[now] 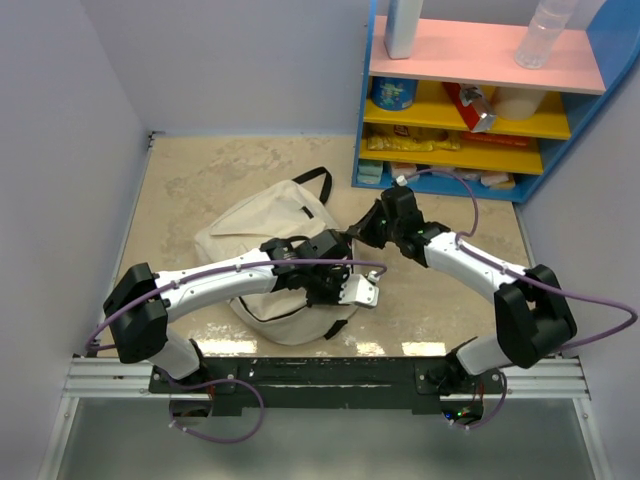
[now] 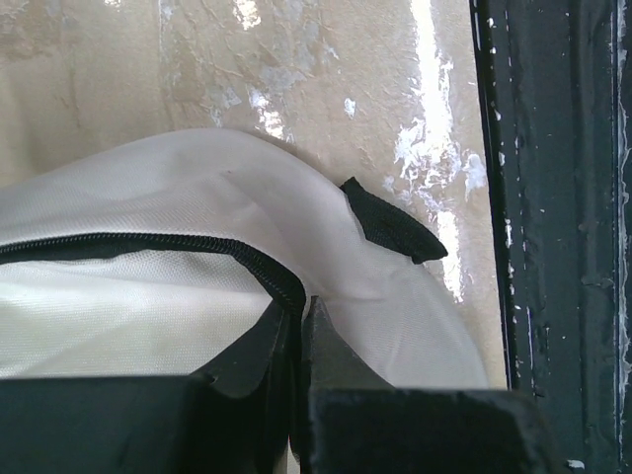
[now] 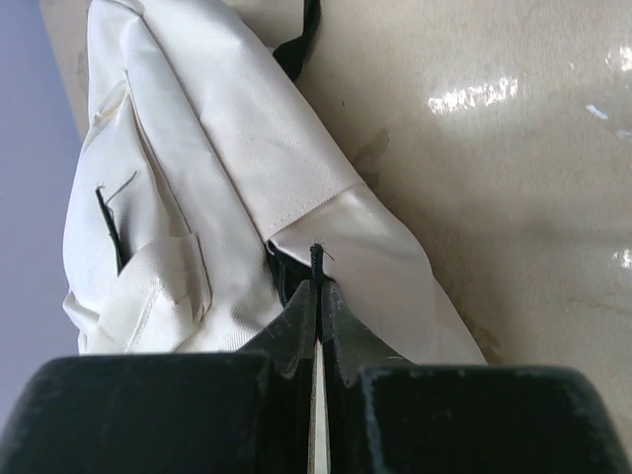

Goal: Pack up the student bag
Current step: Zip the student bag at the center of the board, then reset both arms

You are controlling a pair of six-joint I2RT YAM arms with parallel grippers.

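Observation:
The student bag, a soft beige backpack with black zipper trim, lies on the tan table in front of both arms. My left gripper is at the bag's near right edge. In the left wrist view its jaws are shut on the black zipper edge of the bag. My right gripper is at the bag's far right edge. In the right wrist view its jaws are shut on a thin black tab of the bag. The bag's inside is hidden.
A blue shelf unit with pink and yellow boards stands at the back right, holding bottles, packets and boxes. A black bag strap loops toward the back. A black rail runs along the near edge and shows in the left wrist view. Grey walls close both sides.

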